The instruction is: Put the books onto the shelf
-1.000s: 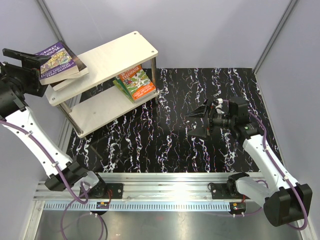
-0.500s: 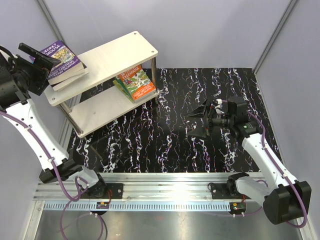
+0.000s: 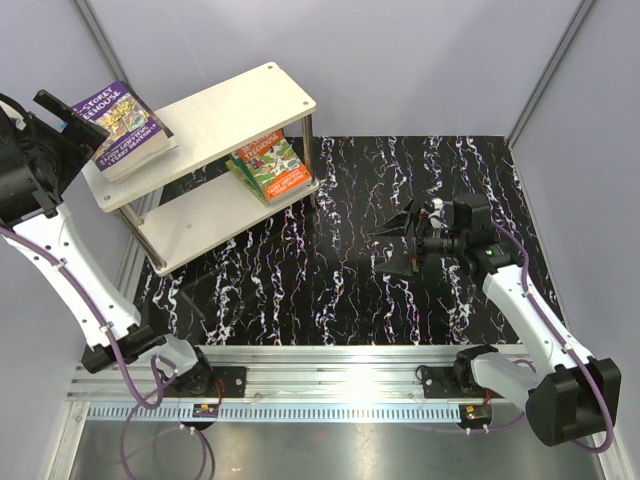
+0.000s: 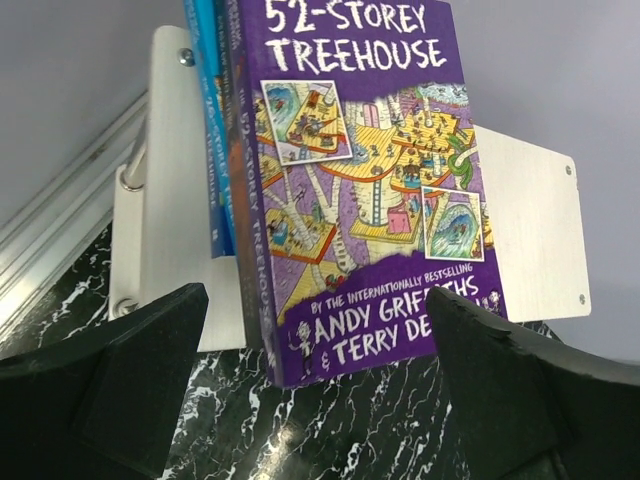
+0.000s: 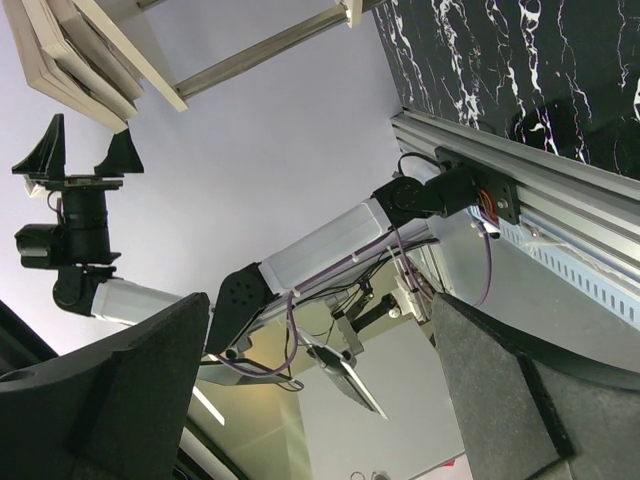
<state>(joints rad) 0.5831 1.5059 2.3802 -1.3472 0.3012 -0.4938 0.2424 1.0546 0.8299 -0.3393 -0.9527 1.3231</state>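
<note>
Shelf (image 3: 240, 105) top: purple 52-Storey Treehouse (image 3: 122, 125) stack.
Lower tier: green books (image 3: 268, 165).
Table (image 3: 330, 300): no books visible.
Left gripper (image 4: 315, 325), right gripper (image 3: 392, 243): spread, empty.

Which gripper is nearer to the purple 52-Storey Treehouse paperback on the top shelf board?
Left. The left gripper is open right at the purple paperback's edge, by the pale wooden shelf's left end. The right gripper hangs open over the black marbled table, beyond the shelf.

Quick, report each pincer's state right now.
Left pincer: open, holding nothing; the purple "52-Storey Treehouse" paperback book lies ahead on the pale wooden shelf board.
Right pincer: open, holding nothing, over the black marbled tabletop.
</note>
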